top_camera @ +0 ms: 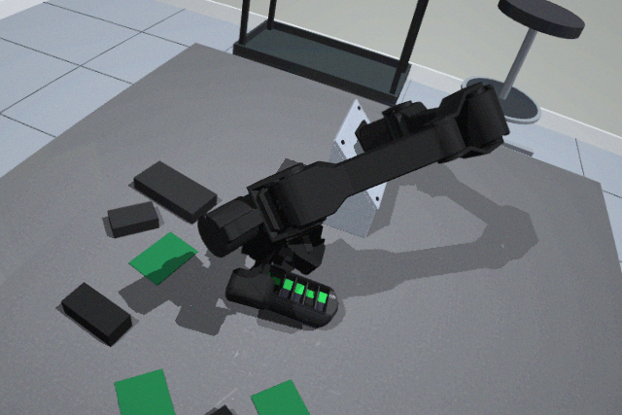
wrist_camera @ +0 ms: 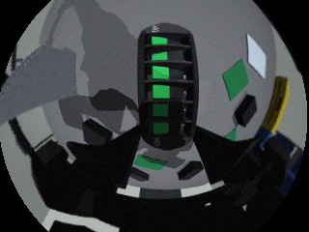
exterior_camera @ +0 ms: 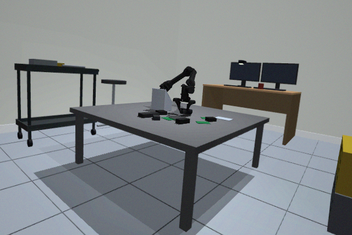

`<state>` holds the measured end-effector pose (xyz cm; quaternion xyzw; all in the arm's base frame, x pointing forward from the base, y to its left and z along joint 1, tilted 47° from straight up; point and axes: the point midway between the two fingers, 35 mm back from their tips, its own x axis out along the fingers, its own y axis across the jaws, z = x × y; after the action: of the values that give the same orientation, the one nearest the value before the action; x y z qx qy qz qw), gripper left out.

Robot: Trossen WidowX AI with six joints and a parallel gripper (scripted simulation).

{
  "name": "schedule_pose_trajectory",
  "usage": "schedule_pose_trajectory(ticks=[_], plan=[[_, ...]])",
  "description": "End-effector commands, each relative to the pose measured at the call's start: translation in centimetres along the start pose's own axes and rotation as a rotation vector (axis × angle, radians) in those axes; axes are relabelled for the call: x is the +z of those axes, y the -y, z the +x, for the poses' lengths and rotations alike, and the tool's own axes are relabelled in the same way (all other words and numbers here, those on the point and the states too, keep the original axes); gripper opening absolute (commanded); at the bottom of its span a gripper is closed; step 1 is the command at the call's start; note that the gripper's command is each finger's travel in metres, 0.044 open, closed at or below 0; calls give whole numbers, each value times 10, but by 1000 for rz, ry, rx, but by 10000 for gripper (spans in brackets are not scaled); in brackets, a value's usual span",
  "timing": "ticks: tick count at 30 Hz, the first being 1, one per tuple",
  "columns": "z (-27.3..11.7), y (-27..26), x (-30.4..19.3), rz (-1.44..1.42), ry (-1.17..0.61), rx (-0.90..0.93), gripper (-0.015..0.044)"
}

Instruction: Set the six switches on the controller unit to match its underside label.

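The dark grey controller unit (top_camera: pixel 301 307) (exterior_camera: pixel 185 111) (wrist_camera: pixel 192 87) is base down between my fingers, its long side running away from me in the wrist view. In the top view its shadow is slightly offset, so it looks a little raised or tilted. My gripper (top_camera: pixel 273 275) (exterior_camera: pixel 186 109) (wrist_camera: pixel 166 127) is shut on the unit, with a finger on each long side near its near end. All six rockers show green ends on the left in the wrist view; the nearer two are in shadow. I cannot tell every rocker's tilt. The underside label is hidden.
A pale wedge-shaped stand (top_camera: pixel 350 214) (exterior_camera: pixel 159 99) (wrist_camera: pixel 39 79) stands behind the arm. Black blocks (top_camera: pixel 175 190) (top_camera: pixel 132 220) (top_camera: pixel 95 312) and green plates (top_camera: pixel 159 252) (top_camera: pixel 144 393) (top_camera: pixel 280 398) lie nearby. A white card (exterior_camera: pixel 224 118) (wrist_camera: pixel 256 55) lies farther off.
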<state>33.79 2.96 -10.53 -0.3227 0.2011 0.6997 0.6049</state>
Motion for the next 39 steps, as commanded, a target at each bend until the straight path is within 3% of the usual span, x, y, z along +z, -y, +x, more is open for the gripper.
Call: schedule_pose_trajectory(ticks=[1,32,36,39], plan=[[3,1,0,4,6,-6,338],[17,1,-4,-2,-3,-1,338],[18,1,-4,-3,-3,0,440],[18,1,-4,-3,-3,0,440]])
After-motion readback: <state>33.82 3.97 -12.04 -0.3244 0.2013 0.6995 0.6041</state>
